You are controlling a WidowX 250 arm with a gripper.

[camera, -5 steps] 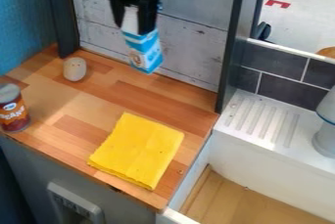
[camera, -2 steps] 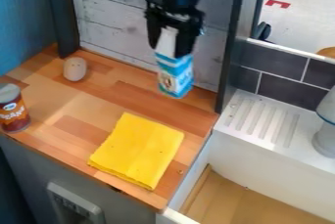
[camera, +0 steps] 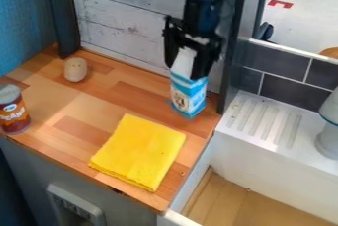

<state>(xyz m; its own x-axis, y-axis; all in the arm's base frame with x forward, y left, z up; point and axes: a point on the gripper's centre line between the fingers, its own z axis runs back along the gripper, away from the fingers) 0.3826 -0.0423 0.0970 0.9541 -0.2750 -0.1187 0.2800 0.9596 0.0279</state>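
Carton (camera: 189,94) moved nearer sink (camera: 271,170), pincer (camera: 184,71) partly hiding top

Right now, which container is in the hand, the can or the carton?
The blue and white carton: its white top is gripped in the hand. The can stands apart, at the counter's left end.

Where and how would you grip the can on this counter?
Probably by its sides just below the rim, with the hand coming down from above. The can stands upright with its round top uncovered, and its straight wall offers opposite sides to squeeze. Whether it fits the hand's opening, I can't tell. The hand holds the carton, so it would need freeing first.
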